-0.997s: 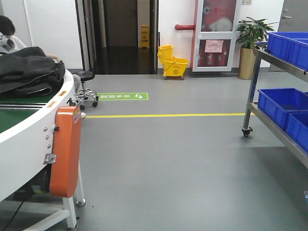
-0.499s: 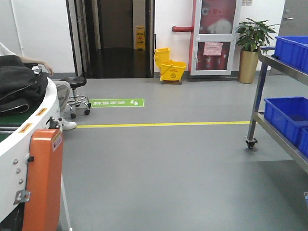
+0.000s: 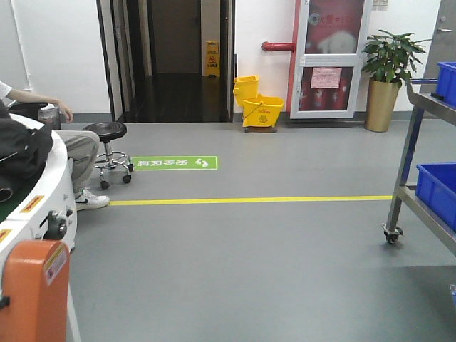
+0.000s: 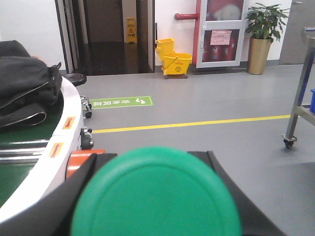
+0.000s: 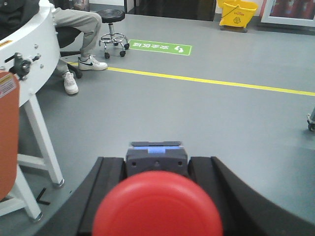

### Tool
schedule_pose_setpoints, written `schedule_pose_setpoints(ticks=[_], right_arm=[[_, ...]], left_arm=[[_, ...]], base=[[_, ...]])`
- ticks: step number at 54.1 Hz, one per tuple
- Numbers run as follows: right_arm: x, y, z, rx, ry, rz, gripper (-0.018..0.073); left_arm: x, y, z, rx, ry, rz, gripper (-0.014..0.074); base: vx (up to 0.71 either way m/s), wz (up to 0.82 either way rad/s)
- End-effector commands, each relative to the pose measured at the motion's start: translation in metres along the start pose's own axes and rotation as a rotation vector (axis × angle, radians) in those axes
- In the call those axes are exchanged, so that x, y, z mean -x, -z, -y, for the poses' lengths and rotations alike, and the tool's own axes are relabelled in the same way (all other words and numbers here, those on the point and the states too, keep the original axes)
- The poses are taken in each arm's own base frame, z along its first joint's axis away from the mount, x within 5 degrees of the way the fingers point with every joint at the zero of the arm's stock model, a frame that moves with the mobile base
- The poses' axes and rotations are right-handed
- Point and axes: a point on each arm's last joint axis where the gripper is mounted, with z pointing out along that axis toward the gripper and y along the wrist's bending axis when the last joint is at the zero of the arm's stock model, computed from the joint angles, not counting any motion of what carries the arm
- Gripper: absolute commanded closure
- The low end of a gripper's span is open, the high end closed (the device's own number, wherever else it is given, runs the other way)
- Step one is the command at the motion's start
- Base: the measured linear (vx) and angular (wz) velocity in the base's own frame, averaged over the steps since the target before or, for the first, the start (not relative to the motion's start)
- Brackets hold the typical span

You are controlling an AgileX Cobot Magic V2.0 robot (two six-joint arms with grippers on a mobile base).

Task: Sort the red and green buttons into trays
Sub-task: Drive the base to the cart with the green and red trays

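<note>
Now two buttons show, one per arm: the left end effector [image 4: 155,158] is clamped on the green button [image 4: 156,196], the right end effector [image 5: 156,164] on the red button [image 5: 157,206], each cap facing its wrist camera with its axis running away forward, while the bench [image 3: 55,187] has slid leftward in the front view.

Green button [image 4: 156,191], red button [image 5: 157,204]: bottoms cropped.

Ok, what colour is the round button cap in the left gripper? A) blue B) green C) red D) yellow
B: the left wrist view shows a round green plastic button cap held in the black left gripper; the round red button cap is in the right gripper.
</note>
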Motion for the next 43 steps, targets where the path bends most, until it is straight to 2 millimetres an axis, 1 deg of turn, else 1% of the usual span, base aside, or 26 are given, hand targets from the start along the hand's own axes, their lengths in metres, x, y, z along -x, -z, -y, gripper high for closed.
schedule_pose_setpoints(ticks=[1,21,43], right_arm=[[0.0172,0.004,0.0016,-0.018,0.0,0.116,0.0568],[0.0172,0.004,0.0016,-0.018,0.0,0.116,0.0568],[0.0172,0.004,0.0016,-0.018,0.0,0.116,0.0568]], left_arm=[[0.0156,0.0017,0.0016,-0.018,0.006,0.105,0.0596],[0.0156,0.0017,0.0016,-0.018,0.006,0.105,0.0596],[0.0156,0.0017,0.0016,-0.018,0.006,0.105,0.0596]], base=[[0.43,0.0],[0.43,-0.07],[0.41,-0.28]])
